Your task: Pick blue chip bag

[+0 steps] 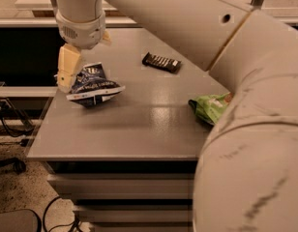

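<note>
The blue chip bag (94, 84) lies crumpled at the left side of the grey table (139, 124), dark navy with white lettering and a white strip along its lower edge. My gripper (69, 74) hangs from the white wrist at the upper left and reaches down at the bag's left end, still a little above it. The bag rests on the table.
A small dark brown candy bar (161, 62) lies at the table's back middle. A bright green snack bag (212, 108) lies at the right, partly hidden by my large white arm (250, 129), which fills the right side. Cables lie on the floor at the left.
</note>
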Tool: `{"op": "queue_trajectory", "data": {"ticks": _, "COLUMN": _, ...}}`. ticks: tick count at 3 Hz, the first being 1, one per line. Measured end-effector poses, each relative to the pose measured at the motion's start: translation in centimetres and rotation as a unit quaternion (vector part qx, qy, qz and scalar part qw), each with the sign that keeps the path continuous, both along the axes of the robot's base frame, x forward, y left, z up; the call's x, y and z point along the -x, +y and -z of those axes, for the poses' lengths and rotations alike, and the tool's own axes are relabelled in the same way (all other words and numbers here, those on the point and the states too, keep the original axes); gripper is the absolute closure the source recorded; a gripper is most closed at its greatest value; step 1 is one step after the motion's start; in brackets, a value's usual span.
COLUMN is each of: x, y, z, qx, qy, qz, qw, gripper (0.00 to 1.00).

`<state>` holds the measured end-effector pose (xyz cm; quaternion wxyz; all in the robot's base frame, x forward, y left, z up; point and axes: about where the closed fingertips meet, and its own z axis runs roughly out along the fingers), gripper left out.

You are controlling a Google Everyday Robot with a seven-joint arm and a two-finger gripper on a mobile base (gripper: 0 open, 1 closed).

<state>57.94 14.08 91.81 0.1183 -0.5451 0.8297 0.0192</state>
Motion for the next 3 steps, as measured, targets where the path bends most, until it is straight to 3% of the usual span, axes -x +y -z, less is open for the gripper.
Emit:
{"op": "queue_trajectory", "data": {"ticks": 1, "x": -0.3, "y": 2.6, "z": 1.6, "qx": 0.007, "qy": 0.010, "qz": 0.025, "qw": 0.9996, "gripper": 0.00}}
{"op": "queue_trajectory", "data": {"ticks": 2, "x": -0.3, "y": 4.0, "z": 3.3, "qx": 0.010, "qy": 0.025, "qz": 0.038, "qw": 0.9989, "gripper": 0.18}}
{"op": "queue_trajectory", "data": {"ticks": 3, "x": -0.3, "y": 4.7, "z": 5.5, "qx": 0.015, "qy": 0.044, "qz": 0.048, "qw": 0.9978, "gripper": 0.49}}
